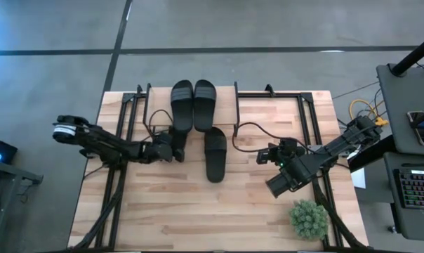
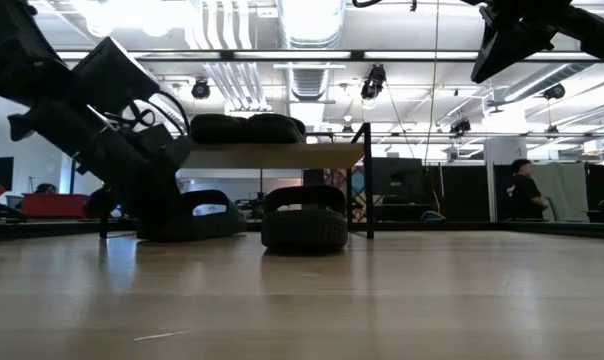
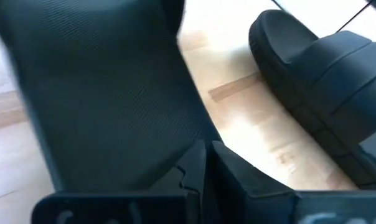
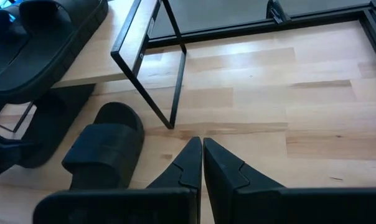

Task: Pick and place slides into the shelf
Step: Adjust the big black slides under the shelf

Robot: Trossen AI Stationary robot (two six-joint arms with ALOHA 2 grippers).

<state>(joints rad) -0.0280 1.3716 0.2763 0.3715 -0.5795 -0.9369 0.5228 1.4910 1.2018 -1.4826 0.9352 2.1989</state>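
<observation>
Black sandal point(image 3: 113, 93) fills the left wrist view right up against the left gripper point(image 3: 206, 158), whose fingers are pinched together at its edge; they seem to be clamped on the sole's rim, though the view is too close to be sure. From above, that left gripper point(image 1: 171, 146) sits low at the shelf's front left, so the sandal is probably being slid under the shelf point(image 2: 272, 155), where the low view shows it on the table point(image 1: 170, 211) beneath the plank. Two more sandals point(image 1: 193, 104) already lie side by side on top. A fourth sandal point(image 1: 215, 154) lies flat just in front of the shelf, untouched. Well to its right, the right gripper point(image 1: 262, 156) hovers above the table, its fingers point(image 4: 216, 163) closed on nothing, apparently waiting its turn.
</observation>
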